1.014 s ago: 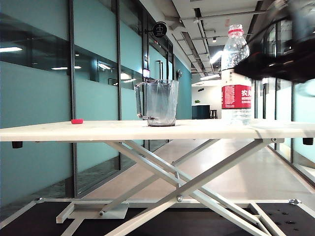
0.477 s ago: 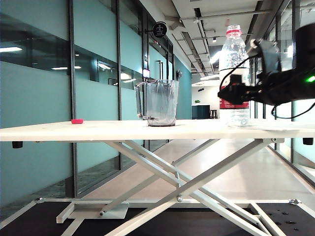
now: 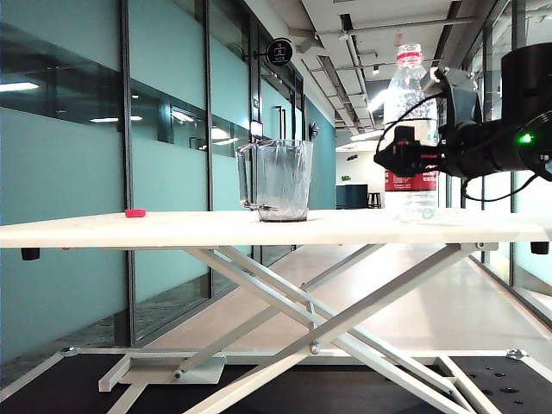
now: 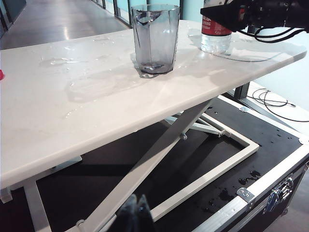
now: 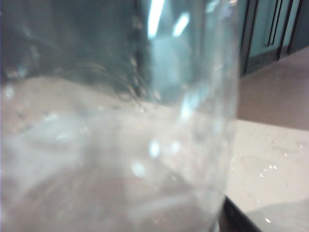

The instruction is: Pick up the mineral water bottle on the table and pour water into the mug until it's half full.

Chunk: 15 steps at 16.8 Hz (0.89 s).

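The mineral water bottle (image 3: 409,90) stands upright on the right of the white table (image 3: 129,228), its red label partly behind my right gripper (image 3: 390,161). That gripper is level at label height, open, with the bottle between its fingers. The bottle's clear wall (image 5: 120,135) fills the right wrist view, and one dark finger (image 5: 237,220) shows beside it. The clear mug (image 3: 280,181) stands near the table's middle, well left of the bottle (image 4: 215,36). My left gripper (image 4: 137,215) is shut and empty at table-top height by the table's near edge, far from the mug (image 4: 154,38).
A small pink cap (image 3: 134,212) lies on the table's left part. Water drops and wet patches (image 4: 58,61) spot the tabletop. Crossed white legs (image 3: 328,319) stand under it, over a black case floor. Cables trail from the right arm (image 4: 270,99).
My right arm has come down slightly and pushed in at label height, so the bottle now sits between its fingers. Bottle, mug and left gripper have not moved.
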### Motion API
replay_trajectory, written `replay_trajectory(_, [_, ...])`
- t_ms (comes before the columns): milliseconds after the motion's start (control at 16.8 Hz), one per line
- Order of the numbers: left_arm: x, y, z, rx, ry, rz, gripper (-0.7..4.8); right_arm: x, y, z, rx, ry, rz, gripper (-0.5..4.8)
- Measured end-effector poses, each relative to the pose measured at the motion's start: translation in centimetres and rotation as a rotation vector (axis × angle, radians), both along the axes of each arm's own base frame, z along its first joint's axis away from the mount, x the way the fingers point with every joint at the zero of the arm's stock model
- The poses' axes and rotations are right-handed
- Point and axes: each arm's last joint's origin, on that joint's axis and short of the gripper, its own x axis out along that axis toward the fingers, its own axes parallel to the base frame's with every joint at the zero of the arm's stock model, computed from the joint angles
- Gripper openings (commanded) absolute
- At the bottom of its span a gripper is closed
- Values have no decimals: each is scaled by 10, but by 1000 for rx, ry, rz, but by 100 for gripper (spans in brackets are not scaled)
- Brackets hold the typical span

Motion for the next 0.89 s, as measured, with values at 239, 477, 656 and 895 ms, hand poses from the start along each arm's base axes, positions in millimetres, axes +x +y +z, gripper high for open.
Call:
replay_trajectory(239, [0,0,0,0,1,0,-5,-1,2,0,-5,-5,58,74])
replay_trajectory(477, [0,0,0,0,1,0,-5,-6,5,12,-61,63,59,76])
replay_trajectory(656, [0,0,0,4,-1,-1,-5,-7,21,34,-325,128,-19,76])
replay_trajectory(895, [0,0,0,17,-10,-2,-5,-6,51,46,-686,170,-129,76])
